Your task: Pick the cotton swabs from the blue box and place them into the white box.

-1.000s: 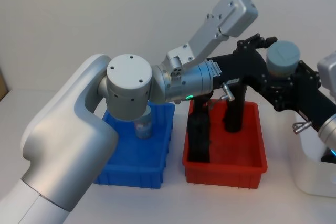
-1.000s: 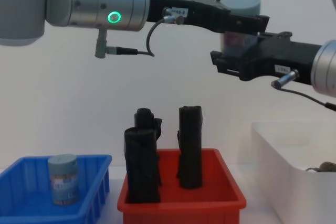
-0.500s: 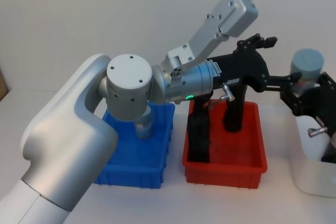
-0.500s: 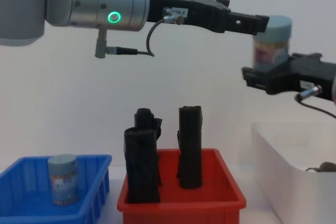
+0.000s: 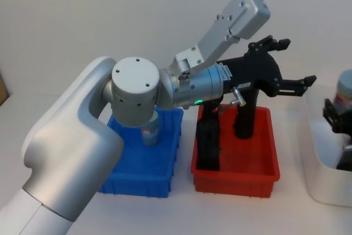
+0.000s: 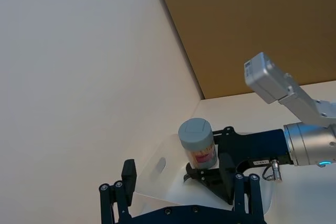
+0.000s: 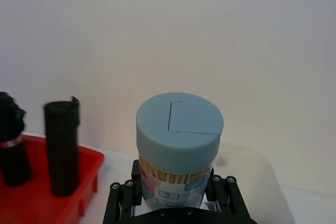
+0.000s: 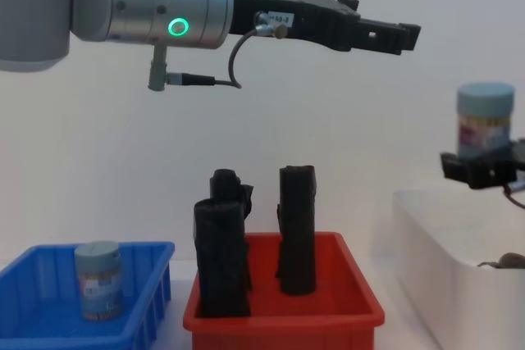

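Right pincer (image 8: 484,171) clamped on a jar of cotton swabs (image 8: 485,119), grey-blue lid up, jar upright. It hangs above the white box (image 8: 459,268), over that box's near-left part; jar clear of the rim. The box sits at the counter's right edge.

Left pincer (image 5: 286,61) raised high over the red bin (image 5: 236,177), fingers spread, nothing between them.

Second swab jar (image 8: 99,279) stands upright in the blue box (image 8: 49,321), toward its rear, at the counter's left side.

Red bin sits between the blue and white boxes and carries black rolls (image 8: 297,229) standing on end.

Right wrist view: lid flat, swab ends visible through the clear wall under it.
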